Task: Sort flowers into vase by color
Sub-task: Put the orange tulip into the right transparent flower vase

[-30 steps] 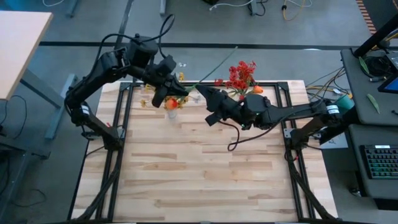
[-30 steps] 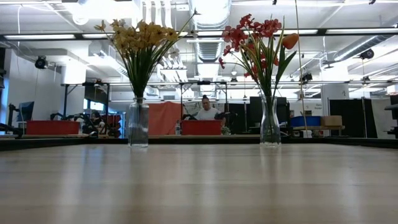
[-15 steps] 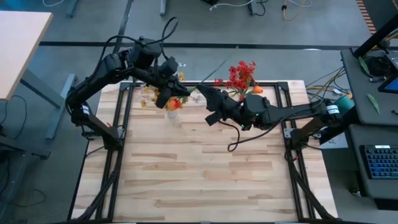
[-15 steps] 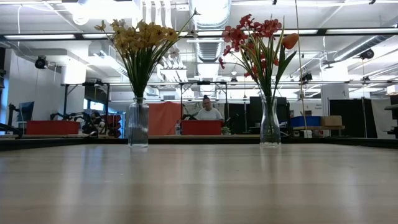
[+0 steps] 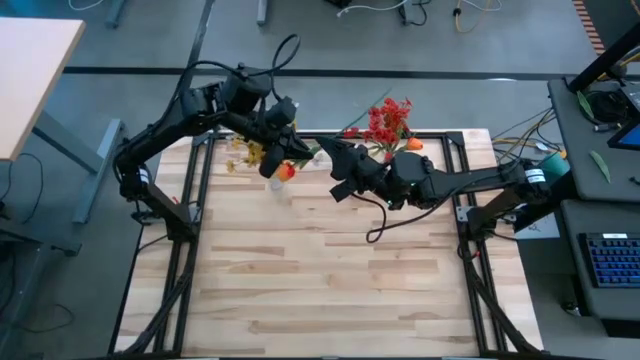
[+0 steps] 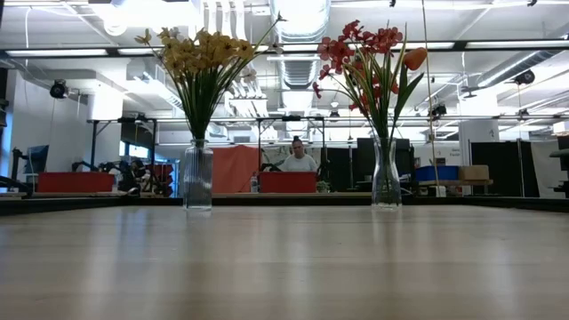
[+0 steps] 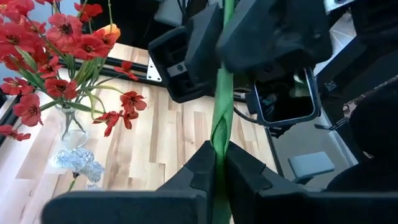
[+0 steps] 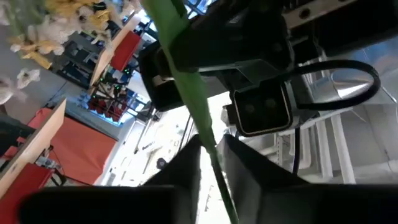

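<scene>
An orange-blossomed flower (image 5: 287,170) with a long green stem (image 7: 217,118) is held in the air between both grippers, above the table's far part. My left gripper (image 5: 277,152) is shut on the stem near the blossom. My right gripper (image 5: 333,158) is closing on it farther along. The yellow flowers (image 6: 197,58) stand in a glass vase (image 6: 197,175) at far left. The red flowers (image 6: 360,53) and an orange tulip (image 6: 414,59) stand in a second vase (image 6: 385,173) at far right. My left gripper pinches the green stem (image 7: 216,144) between its two fingers, which lie across it. The flower is lifted clear of the table. My right gripper has the same stem (image 8: 210,144) between its two fingers, across it and a short way from the left gripper; the stem runs straight between the two.
The red flowers' vase (image 7: 69,127) stands just beyond my right gripper, and the yellow bunch (image 5: 245,152) lies under my left arm. The wooden table (image 5: 330,280) stretches toward the near edge. A person (image 6: 298,158) sits in the room behind.
My left gripper has moved a little toward the table's right edge, closer to my right gripper. The orange blossom has shifted right with it. My right gripper has stayed where it was.
</scene>
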